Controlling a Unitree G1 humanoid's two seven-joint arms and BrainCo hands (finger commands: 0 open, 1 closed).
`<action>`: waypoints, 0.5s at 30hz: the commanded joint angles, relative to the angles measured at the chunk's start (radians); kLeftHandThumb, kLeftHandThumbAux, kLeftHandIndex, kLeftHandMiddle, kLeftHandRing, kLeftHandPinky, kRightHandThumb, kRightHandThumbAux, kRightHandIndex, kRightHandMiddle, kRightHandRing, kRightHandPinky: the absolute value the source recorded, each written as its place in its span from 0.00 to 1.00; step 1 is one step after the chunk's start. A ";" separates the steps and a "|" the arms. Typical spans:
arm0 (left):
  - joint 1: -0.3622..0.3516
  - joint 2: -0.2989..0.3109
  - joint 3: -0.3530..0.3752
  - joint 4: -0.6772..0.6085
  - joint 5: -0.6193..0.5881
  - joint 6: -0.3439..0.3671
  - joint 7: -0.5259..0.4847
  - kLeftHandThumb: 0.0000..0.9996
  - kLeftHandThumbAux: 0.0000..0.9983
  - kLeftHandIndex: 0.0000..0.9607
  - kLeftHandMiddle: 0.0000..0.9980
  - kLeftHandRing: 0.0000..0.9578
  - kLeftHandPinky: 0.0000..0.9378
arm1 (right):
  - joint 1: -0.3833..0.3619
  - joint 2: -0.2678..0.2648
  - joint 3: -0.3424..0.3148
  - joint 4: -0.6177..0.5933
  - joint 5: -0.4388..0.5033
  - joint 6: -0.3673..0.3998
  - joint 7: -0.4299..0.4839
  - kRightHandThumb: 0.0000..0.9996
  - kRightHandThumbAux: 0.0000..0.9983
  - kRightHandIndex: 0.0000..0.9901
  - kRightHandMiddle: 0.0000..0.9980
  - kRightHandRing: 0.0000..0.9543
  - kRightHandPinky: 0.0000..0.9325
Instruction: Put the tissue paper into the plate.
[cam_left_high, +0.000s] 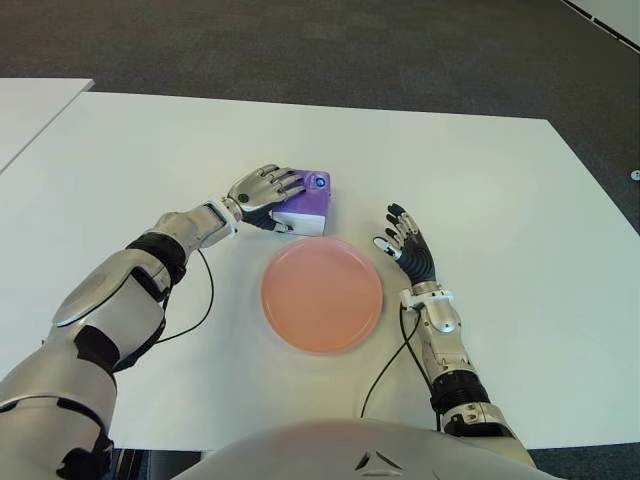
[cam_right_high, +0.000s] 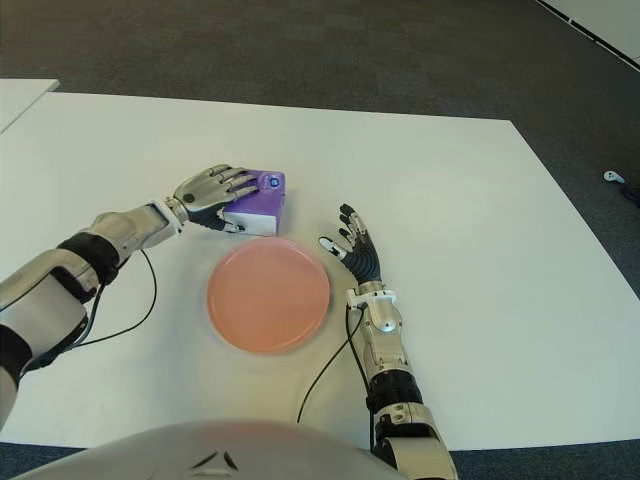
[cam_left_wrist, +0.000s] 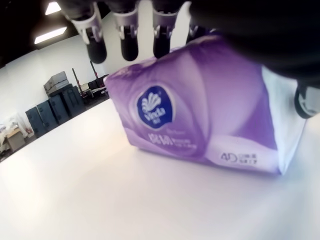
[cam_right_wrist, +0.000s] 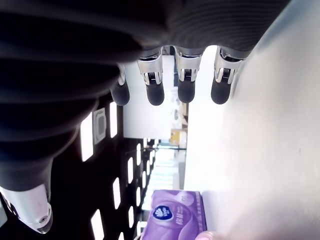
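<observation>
Left hand (cam_left_high: 262, 190) draped over tissue pack (cam_left_high: 305, 202); right hand (cam_left_high: 406, 244) spread beside plate (cam_left_high: 321, 294).

White counter (cam_left_high: 520, 200), a second white surface (cam_left_high: 30, 105) just off its far-left corner. On it: pink plate (cam_left_high: 321, 294) near the front edge, purple tissue pack (cam_left_high: 305, 201) just behind the plate. Two black cables (cam_left_high: 195, 300) trail across it toward the front.

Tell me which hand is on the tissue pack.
The left hand, fingers draped over the purple tissue pack beyond the plate. The right hand is open beside the plate, holding nothing.
</observation>
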 joint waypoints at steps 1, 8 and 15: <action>0.020 -0.021 -0.035 0.018 0.022 -0.005 0.009 0.06 0.23 0.00 0.00 0.00 0.00 | 0.112 0.018 0.014 0.063 -0.003 0.068 0.002 0.00 0.63 0.00 0.03 0.00 0.00; 0.025 -0.023 -0.041 0.010 0.014 -0.012 0.035 0.07 0.23 0.00 0.00 0.00 0.00 | 0.117 0.018 0.014 0.061 -0.005 0.073 0.001 0.00 0.62 0.00 0.03 0.00 0.00; 0.028 -0.020 -0.052 0.003 0.016 -0.024 0.056 0.06 0.24 0.00 0.00 0.00 0.00 | 0.123 0.019 0.016 0.054 -0.004 0.077 0.002 0.00 0.63 0.00 0.03 0.00 0.00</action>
